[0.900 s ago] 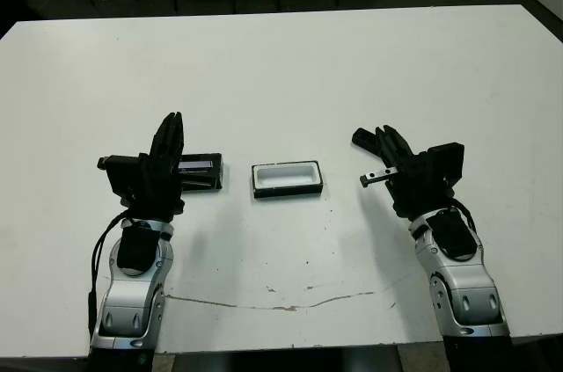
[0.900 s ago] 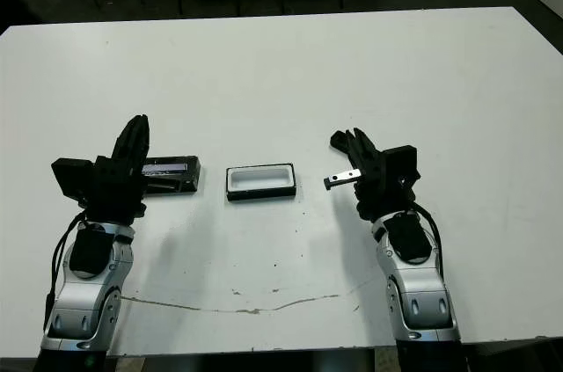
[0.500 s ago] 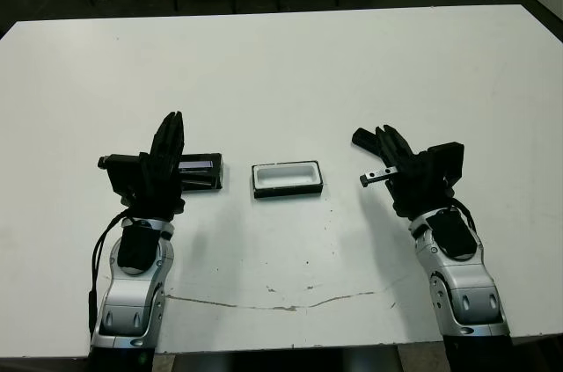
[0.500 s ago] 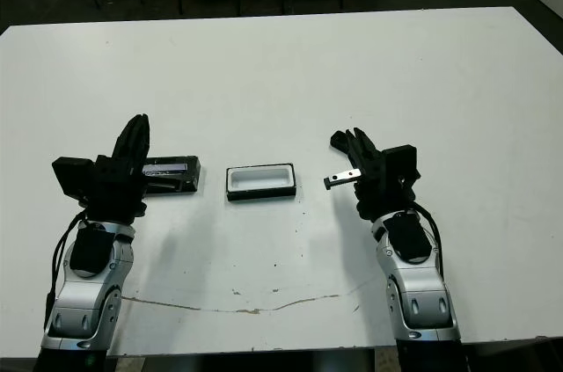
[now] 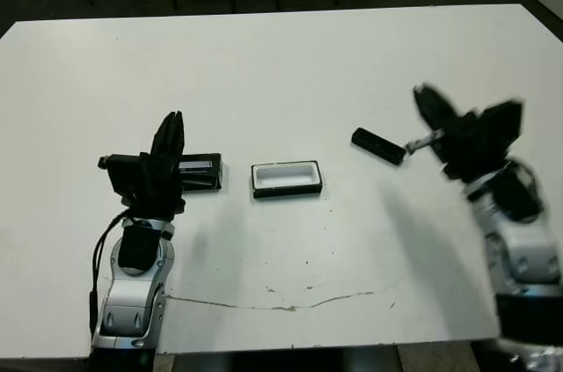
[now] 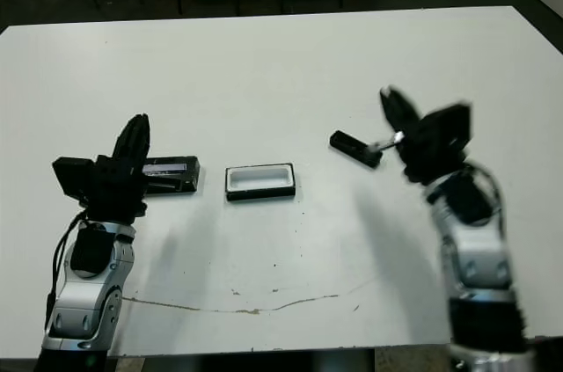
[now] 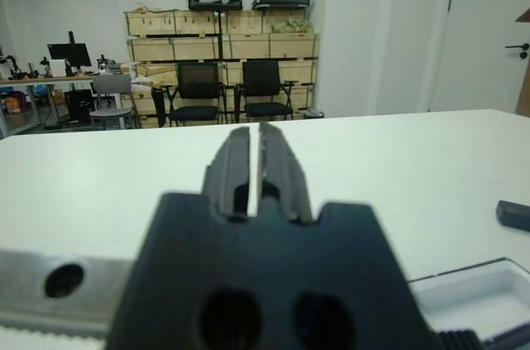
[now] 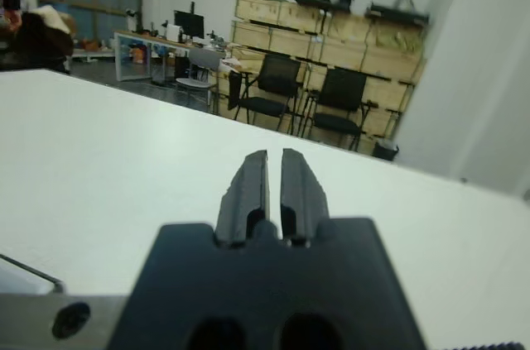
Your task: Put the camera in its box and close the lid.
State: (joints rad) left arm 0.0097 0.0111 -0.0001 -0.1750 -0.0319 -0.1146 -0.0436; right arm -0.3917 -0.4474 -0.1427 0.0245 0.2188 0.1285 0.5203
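Note:
The camera, a slim black bar, lies on the white table right of centre, with nothing touching it. The box, black outside and white inside, sits open at the table's middle; its white-lined corner shows in the left wrist view. The lid, flat and black with a greyish strip, lies left of the box, partly hidden behind my left gripper. That gripper is shut and empty. My right gripper, blurred, hangs right of the camera, shut and empty.
A thin crack line runs across the table near its front edge. Chairs and stacked crates stand beyond the table's far side. Bare table surface lies between the box and the camera.
My right arm has swung up and to the right, away from the camera, which it had partly covered and which now lies in plain sight. Left arm, lid and box have not moved.

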